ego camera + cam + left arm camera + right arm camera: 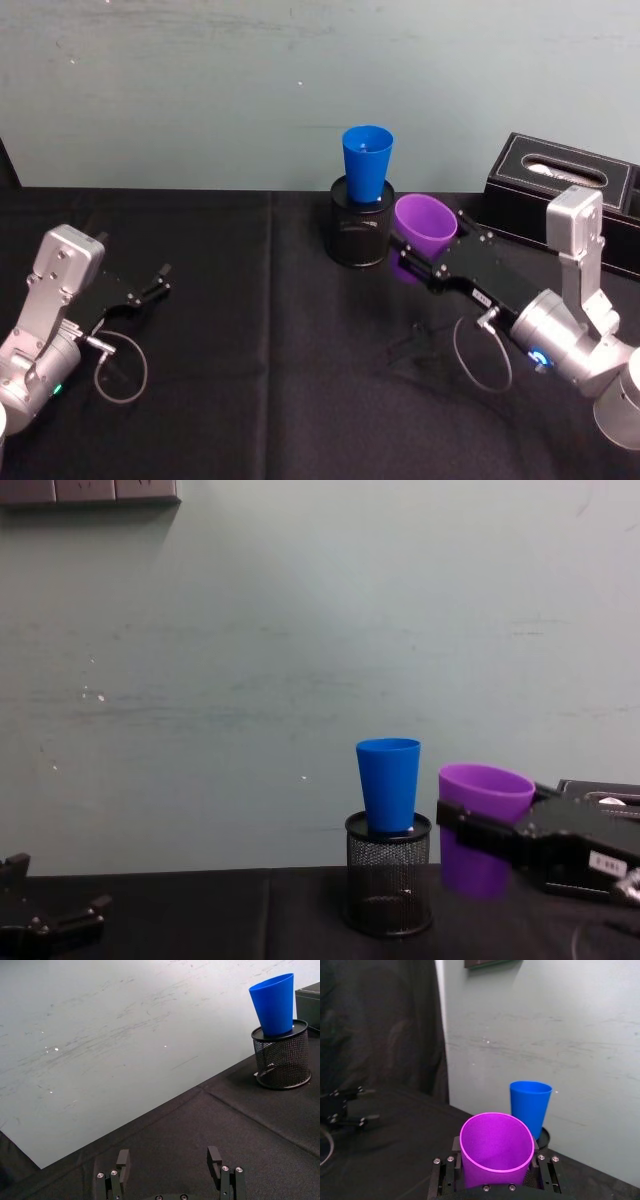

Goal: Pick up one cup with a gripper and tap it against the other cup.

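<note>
A purple cup is held off the table, my right gripper shut around its middle. It also appears as the purple cup and the purple cup, rim tilted slightly. Just left of it the blue cup stands upright on a black wire-mesh pen holder; a small gap separates the two cups. The blue cup and blue cup sit close beside the purple one. My left gripper rests open at the left, far away, also seen as the left gripper.
A black tissue box stands at the back right behind my right arm. Black cloth covers the table, and a pale wall rises right behind the pen holder. A cable loops under each wrist.
</note>
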You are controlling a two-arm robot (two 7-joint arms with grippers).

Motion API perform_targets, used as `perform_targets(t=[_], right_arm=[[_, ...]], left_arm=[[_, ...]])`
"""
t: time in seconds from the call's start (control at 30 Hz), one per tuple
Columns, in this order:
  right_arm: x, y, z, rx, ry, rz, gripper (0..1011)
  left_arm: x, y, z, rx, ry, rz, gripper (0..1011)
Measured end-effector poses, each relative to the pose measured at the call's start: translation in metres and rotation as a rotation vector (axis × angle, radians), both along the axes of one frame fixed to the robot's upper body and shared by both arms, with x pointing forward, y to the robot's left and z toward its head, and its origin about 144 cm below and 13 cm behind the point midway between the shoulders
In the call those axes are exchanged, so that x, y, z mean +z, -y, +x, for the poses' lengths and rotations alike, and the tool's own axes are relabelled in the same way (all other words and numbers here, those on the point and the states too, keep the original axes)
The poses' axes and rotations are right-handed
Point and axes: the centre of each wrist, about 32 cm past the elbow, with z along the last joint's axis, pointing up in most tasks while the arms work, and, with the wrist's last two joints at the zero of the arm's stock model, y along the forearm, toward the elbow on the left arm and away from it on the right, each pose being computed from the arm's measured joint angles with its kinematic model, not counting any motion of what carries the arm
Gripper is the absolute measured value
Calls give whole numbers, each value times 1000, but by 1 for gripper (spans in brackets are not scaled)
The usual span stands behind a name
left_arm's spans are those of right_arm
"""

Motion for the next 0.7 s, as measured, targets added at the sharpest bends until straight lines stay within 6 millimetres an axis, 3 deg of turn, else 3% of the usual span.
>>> perform_targets(t=[0.7], right_arm=[[-27,2,-21,61,-32,-20,739]], left_arm=[[0,0,0,0,0,0,1011]])
